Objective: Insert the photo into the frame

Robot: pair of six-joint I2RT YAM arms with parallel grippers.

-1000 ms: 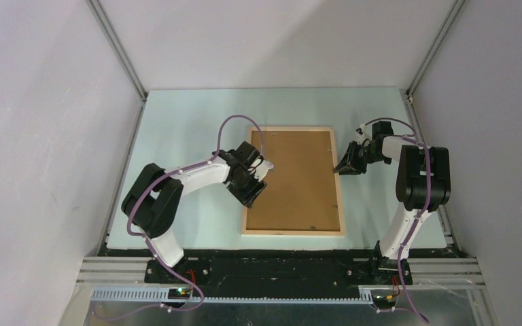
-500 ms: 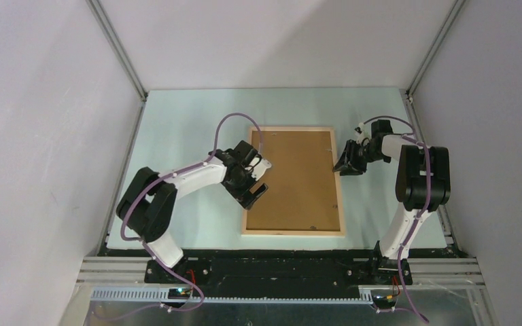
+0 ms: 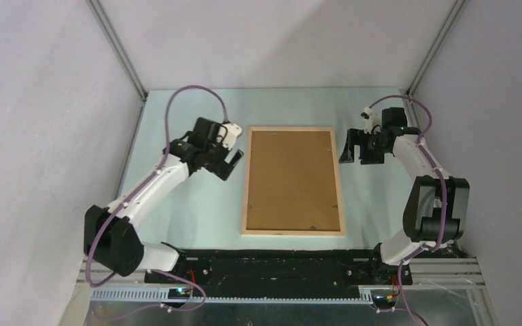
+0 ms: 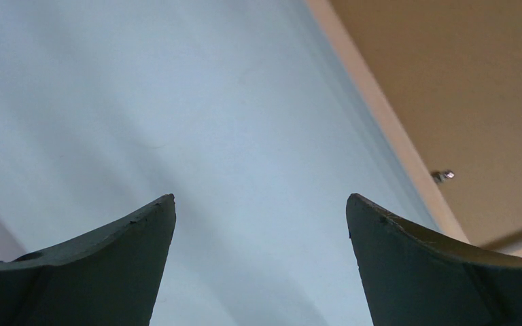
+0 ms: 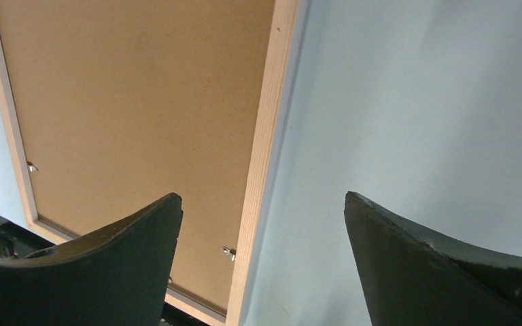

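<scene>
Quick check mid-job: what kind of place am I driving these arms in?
Probably a lab robot cell: a pale green table walled by plain grey panels on aluminium rails, the left arm and right arm bolted to a black base plate, the frame lying flat on the table.

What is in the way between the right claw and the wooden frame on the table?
Nothing visible is. The right gripper, jaws open, hangs just beside the right rail of the frame, with only table surface between them. A brown backing board fills the opening, and the photo is not in view.
</scene>
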